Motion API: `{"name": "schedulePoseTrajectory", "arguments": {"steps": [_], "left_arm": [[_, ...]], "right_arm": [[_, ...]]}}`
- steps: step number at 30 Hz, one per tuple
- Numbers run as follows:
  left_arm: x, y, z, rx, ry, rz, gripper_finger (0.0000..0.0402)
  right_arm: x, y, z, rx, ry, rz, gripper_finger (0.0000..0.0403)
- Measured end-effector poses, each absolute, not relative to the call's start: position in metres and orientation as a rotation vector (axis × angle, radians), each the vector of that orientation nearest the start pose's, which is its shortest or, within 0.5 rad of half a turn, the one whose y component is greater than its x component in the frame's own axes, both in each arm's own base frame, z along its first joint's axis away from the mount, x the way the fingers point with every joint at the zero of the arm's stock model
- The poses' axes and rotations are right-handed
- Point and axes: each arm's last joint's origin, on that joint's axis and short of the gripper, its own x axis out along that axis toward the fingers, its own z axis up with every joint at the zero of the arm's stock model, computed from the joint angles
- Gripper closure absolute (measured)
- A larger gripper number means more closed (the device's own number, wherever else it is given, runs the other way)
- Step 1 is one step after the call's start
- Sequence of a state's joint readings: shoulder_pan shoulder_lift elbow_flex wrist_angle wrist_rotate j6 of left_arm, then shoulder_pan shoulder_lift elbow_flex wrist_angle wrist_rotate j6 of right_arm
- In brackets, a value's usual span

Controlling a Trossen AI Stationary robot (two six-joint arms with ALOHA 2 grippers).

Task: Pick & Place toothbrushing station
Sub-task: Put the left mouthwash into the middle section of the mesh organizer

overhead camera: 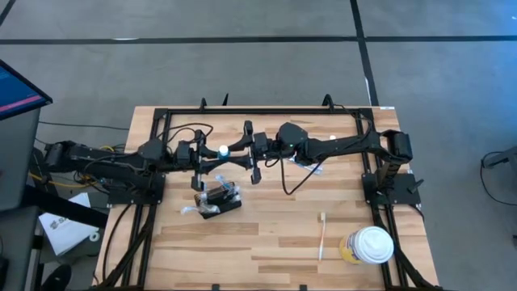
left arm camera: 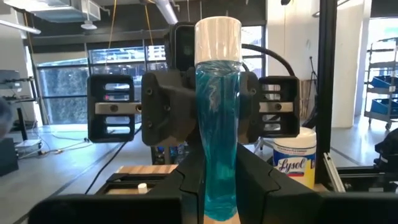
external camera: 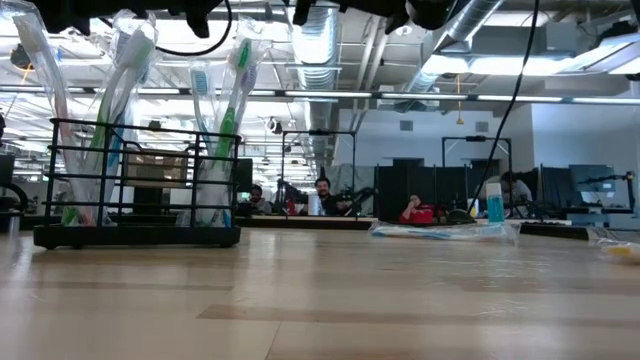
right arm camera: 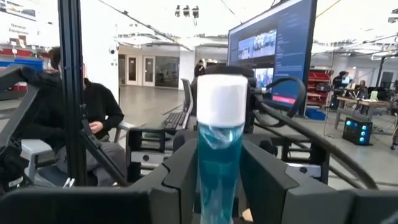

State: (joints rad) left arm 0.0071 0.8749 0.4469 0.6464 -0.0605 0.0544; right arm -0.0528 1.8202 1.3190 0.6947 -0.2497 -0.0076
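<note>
Both end effectors, left [overhead camera: 212,151] and right [overhead camera: 242,149], clamp the blue tube [left arm camera: 217,143] between them above the counter [overhead camera: 266,234], likely a handover; the black holder [overhead camera: 220,200] sits just below.

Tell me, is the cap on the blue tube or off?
On. The white cap sits on the end of the blue tube, held between the left pincer and right pincer.

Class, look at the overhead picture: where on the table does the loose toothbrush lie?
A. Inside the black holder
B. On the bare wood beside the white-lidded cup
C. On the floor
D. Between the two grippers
B: the loose toothbrush lies flat on the wood just left of the white-lidded cup, well apart from the black holder.
</note>
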Motion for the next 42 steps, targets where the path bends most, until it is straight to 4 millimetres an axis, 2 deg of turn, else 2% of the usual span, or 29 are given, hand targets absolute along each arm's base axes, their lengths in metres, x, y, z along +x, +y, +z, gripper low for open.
{"name": "schedulePoseTrajectory", "arguments": {"steps": [16, 19, 22, 28, 38, 42], "left_arm": [[0.1922, 0.003, 0.2823, 0.05, -0.24, 0.07, 0.0359], [0.1921, 0.003, 0.2823, 0.05, -0.24, 0.07, 0.0355], [0.1919, 0.003, 0.2826, 0.054, -0.242, 0.071, 0.035], [0.1919, 0.003, 0.2826, 0.054, -0.242, 0.071, 0.0345], [0.1911, 0.0027, 0.283, 0.047, -0.244, 0.062, 0.0284], [0.1884, 0.0026, 0.2848, 0.04, -0.252, 0.057, 0.0273]], "right_arm": [[0.4229, -0.0152, 0.3111, -0.051, -0.178, 0.194, 0.0298], [0.4231, -0.0151, 0.3104, -0.059, -0.171, 0.194, 0.0322], [0.4231, -0.0152, 0.3105, -0.06, -0.171, 0.195, 0.0365], [0.4231, -0.0149, 0.3105, -0.06, -0.17, 0.205, 0.0367], [0.4231, -0.0144, 0.3098, -0.065, -0.165, 0.234, 0.0368], [0.4232, -0.0144, 0.3095, -0.063, -0.161, 0.234, 0.0368]]}}
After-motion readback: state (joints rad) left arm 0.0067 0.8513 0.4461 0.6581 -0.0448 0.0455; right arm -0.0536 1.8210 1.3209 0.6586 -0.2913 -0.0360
